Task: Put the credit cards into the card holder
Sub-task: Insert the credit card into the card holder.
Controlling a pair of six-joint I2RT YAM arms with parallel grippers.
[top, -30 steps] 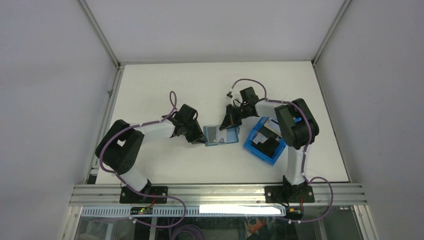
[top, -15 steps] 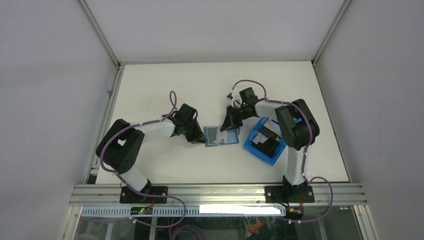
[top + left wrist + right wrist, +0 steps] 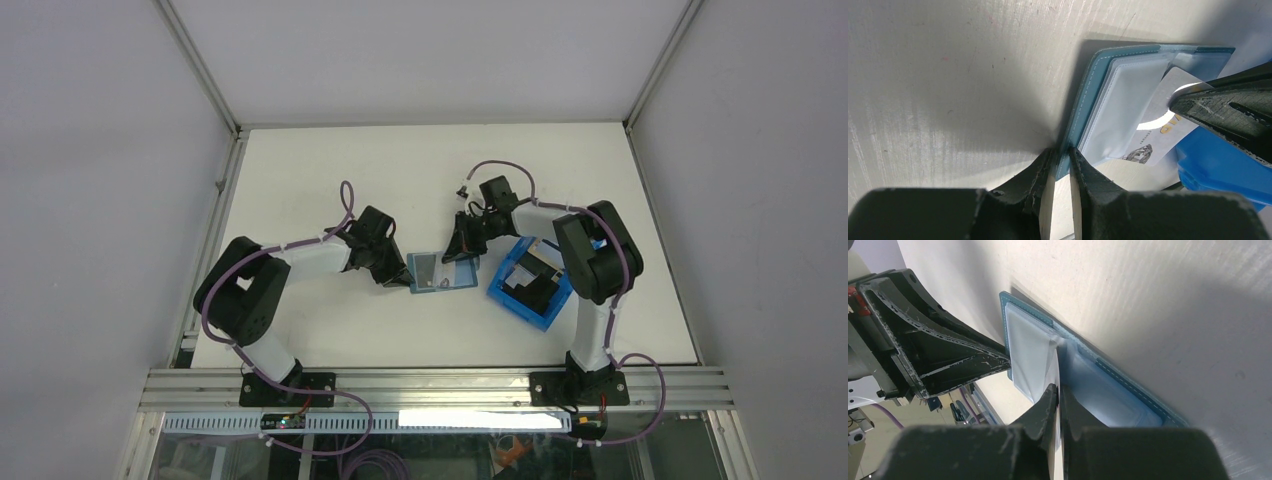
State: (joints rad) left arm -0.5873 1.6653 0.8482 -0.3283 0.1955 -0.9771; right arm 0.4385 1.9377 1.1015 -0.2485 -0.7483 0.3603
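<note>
The teal card holder (image 3: 441,270) lies open on the table, its pale pockets up. My left gripper (image 3: 1062,154) is shut on the holder's left edge (image 3: 1079,117) and pins it. My right gripper (image 3: 1058,390) is shut on a pale credit card (image 3: 1055,362) held edge-on, its far end inside a pocket of the card holder (image 3: 1108,385). In the left wrist view the same card (image 3: 1163,125) slants out of the pocket under the right fingers (image 3: 1228,112). More cards, dark and pale, lie in the blue bin (image 3: 529,283).
The bright-blue plastic bin (image 3: 1218,170) stands just right of the holder, near my right arm. The white table (image 3: 330,170) is walled by grey panels, with a metal rail along the near edge.
Almost nothing has moved; the right arm has shifted very slightly while both grippers keep their hold.
</note>
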